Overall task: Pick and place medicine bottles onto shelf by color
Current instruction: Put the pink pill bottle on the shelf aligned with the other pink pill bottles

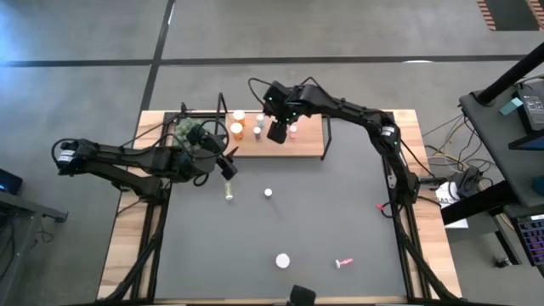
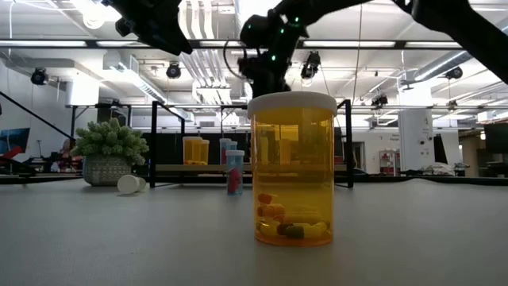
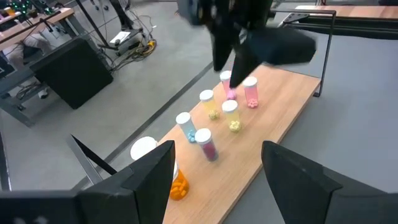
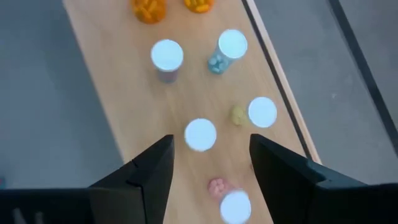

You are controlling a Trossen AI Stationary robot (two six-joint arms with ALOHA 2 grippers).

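Now the right end effector [image 1: 277, 130] (open, holding nothing) hangs over the shelf [image 1: 308, 146], so it must fetch another bottle [image 1: 269, 193].

A: shelf [image 1: 308, 144] is light wood, matt, fine grain. End frames thin black metal wire.

B: table mat [image 1: 323, 229]?

A: dark grey, matt, looks slightly textured. Table edge [image 1: 429, 183] around it is pale wood planks.

B: bottles?

A: big orange bottle [image 2: 292, 176] is clear glossy plastic, smooth, with a matt white plastic cap. Small bottles on the shelf [image 4: 200, 134] look the same, white caps.

B: grippers?

A: right gripper [image 4: 210, 171] fingers are matt black, plastic by the look.
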